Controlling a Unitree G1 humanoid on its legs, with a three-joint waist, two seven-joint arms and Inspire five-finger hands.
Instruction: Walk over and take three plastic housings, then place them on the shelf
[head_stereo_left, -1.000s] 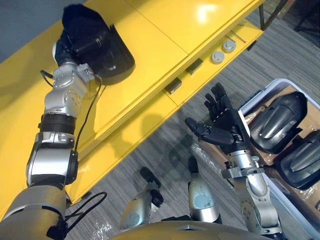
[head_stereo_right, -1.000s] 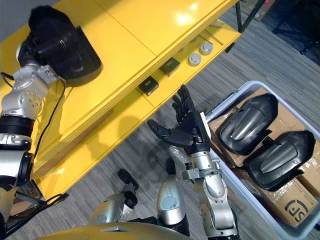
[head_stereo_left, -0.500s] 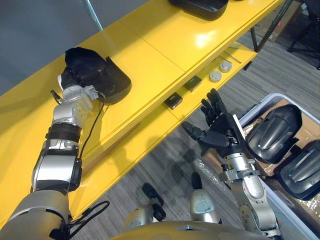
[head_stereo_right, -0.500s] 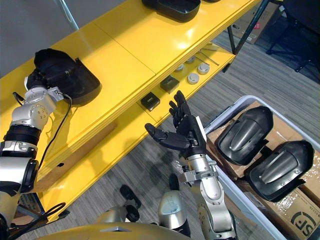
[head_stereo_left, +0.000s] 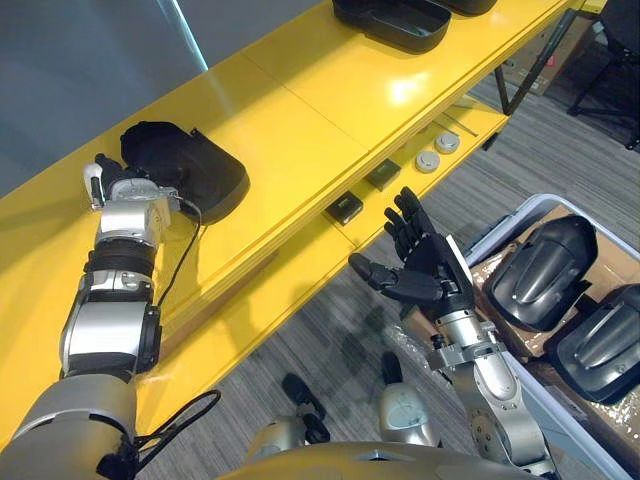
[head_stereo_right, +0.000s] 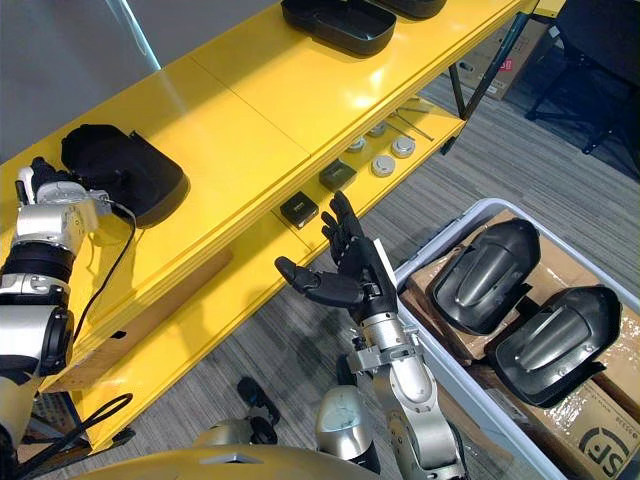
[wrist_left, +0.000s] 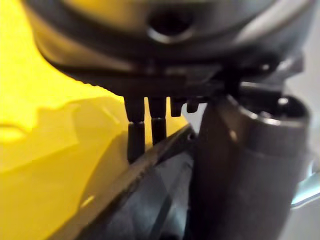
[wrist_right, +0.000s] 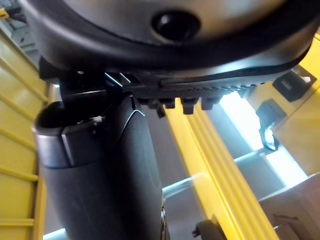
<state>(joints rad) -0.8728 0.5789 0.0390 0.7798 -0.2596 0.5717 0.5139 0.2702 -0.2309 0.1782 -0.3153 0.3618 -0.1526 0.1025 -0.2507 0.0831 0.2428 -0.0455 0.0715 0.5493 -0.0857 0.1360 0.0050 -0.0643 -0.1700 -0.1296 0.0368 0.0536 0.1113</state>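
Note:
One black plastic housing (head_stereo_left: 190, 168) lies on the top of the yellow shelf (head_stereo_left: 300, 110). My left hand (head_stereo_left: 112, 185) is at its near end, fingers straight against the rim (wrist_left: 150, 160), the thumb off to the side. Two more housings lie farther along the shelf top. Two more housings (head_stereo_left: 545, 270) (head_stereo_left: 603, 338) rest in a bin at the right. My right hand (head_stereo_left: 425, 275) hovers open over the floor between shelf and bin, fingers spread, holding nothing.
The pale plastic bin (head_stereo_right: 440, 235) stands on the grey carpet and holds cardboard under the housings. On the shelf's lower level lie two small black boxes (head_stereo_left: 345, 207) (head_stereo_left: 383, 177) and four round discs (head_stereo_left: 428, 160).
The camera has shifted, bringing more of the shelf into sight. My left hand is still at the near end of the housing; the housing stays on the shelf.

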